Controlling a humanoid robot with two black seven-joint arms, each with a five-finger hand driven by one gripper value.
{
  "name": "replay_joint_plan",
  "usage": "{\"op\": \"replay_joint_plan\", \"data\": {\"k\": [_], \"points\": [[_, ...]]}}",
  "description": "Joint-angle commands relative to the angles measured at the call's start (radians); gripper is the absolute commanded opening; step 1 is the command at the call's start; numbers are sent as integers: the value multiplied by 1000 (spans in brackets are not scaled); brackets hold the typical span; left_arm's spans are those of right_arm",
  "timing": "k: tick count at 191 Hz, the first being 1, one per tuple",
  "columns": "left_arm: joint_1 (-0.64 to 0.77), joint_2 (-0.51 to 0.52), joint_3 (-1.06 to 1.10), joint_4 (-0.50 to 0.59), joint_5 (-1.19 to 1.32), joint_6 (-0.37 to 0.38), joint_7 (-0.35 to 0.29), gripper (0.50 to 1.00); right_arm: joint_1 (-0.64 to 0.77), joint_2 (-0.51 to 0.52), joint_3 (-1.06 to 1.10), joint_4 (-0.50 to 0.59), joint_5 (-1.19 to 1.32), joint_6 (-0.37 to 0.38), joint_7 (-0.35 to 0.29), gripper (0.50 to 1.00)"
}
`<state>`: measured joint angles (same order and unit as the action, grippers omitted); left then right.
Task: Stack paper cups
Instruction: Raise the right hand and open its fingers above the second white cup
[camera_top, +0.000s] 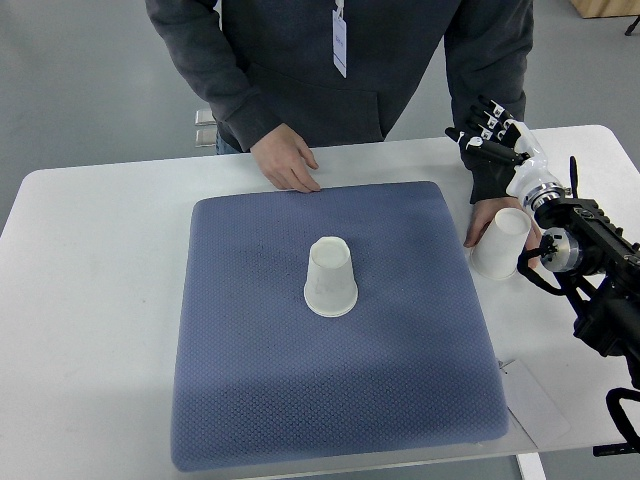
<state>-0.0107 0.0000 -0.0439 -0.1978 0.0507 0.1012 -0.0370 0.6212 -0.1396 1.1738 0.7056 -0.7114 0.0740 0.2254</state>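
One paper cup (330, 278) stands upside down at the middle of the blue mat (250, 380). A second cup (500, 243) lies at 3 o'clock, off the mat, held by a person's hand (487, 215). The right hand (490, 135) hovers at 2 o'clock with fingers spread and empty (stacking seems not begun). Next it must grasp that second cup.

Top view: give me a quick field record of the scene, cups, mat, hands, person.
cup on mat: upside down, near the middle of the blue mat
second cup: on the white table, just off the mat's right edge, a person's hand on it
right hand: above the table's far right, fingers spread, holding nothing
left hand: not in view
person's other hand: flat on the table at the mat's far edge
stacking: not yet done
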Motion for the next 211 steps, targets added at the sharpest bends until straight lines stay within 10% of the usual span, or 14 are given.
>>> {"op": "replay_joint_plan", "data": {"k": [1,211], "points": [[0,0,2,0,0,0,0,1000,-1,0,0,0,0,1,0,932],[0,0,-2,0,0,0,0,1000,5,2,-2,11,0,1,8,932]]}}
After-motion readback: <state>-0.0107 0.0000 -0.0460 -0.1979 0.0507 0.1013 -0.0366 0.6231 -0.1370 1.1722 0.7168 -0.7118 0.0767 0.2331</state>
